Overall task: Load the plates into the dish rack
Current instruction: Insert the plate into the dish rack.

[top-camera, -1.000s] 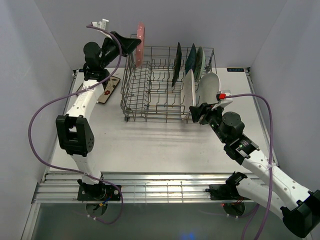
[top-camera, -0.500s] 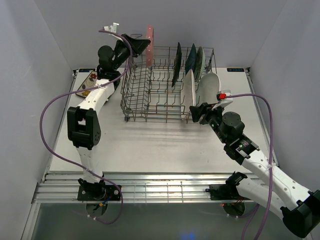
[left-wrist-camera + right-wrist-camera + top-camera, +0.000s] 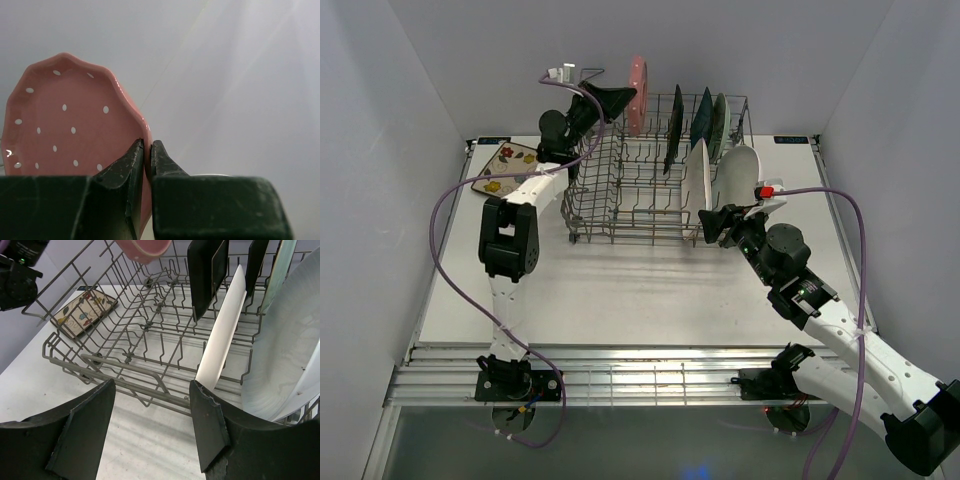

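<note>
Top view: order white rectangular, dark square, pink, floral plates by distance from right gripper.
1. White rectangular plate, just ahead in rack.
2. Dark square plate, farther back.
3. Pink plate, raised at far edge.
4. Floral plate, table, far left.

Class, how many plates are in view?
7. Five stand in the dish rack: dark, teal, mint-green, white rectangular, white oval. The left gripper holds the pink plate above it; the floral plate lies on the table.
</note>
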You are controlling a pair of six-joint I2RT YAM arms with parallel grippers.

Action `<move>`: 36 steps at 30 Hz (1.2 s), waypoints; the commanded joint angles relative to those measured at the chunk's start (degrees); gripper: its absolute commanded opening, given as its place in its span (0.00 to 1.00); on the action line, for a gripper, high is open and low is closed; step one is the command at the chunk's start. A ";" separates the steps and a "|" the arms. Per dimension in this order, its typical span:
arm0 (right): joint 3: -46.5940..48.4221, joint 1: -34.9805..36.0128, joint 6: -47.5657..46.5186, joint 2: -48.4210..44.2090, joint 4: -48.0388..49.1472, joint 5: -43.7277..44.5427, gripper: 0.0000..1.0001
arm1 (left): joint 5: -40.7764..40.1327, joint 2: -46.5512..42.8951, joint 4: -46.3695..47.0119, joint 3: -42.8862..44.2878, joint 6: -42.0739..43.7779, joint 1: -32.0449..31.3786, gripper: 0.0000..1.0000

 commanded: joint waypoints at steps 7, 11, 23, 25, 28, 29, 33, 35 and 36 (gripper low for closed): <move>-0.62 0.29 -0.21 -0.66 2.82 -1.51 0.67 | -0.27 1.29 12.66 6.75 0.57 -1.23 0.00; -0.71 0.29 -0.30 -0.57 2.38 -1.78 0.67 | -0.53 3.13 12.84 8.07 0.31 -1.32 0.00; -0.62 0.29 -0.74 -1.28 1.94 -1.17 0.67 | -2.02 6.30 12.75 10.71 -1.80 -2.46 0.00; -0.71 0.29 -0.83 -1.37 1.76 -0.99 0.67 | -2.81 6.39 12.84 10.36 -1.63 -2.72 0.00; -0.88 0.29 -0.91 -1.54 1.67 -0.72 0.67 | -3.60 6.39 12.75 9.13 -0.84 -3.08 0.00; -0.97 0.29 -1.00 -1.54 1.76 -0.64 0.67 | -3.78 6.47 12.75 8.87 -0.66 -3.08 0.00; -1.06 0.29 -1.00 -1.63 1.76 -0.64 0.67 | -4.04 6.30 13.02 6.67 0.04 -3.17 0.00; -1.06 0.29 -1.09 -1.54 1.85 -0.63 0.67 | -4.31 6.21 12.84 6.05 0.92 -3.17 0.00; -1.06 0.29 -1.09 -1.63 1.85 -0.64 0.67 | -4.48 6.21 12.75 5.62 1.18 -3.17 0.00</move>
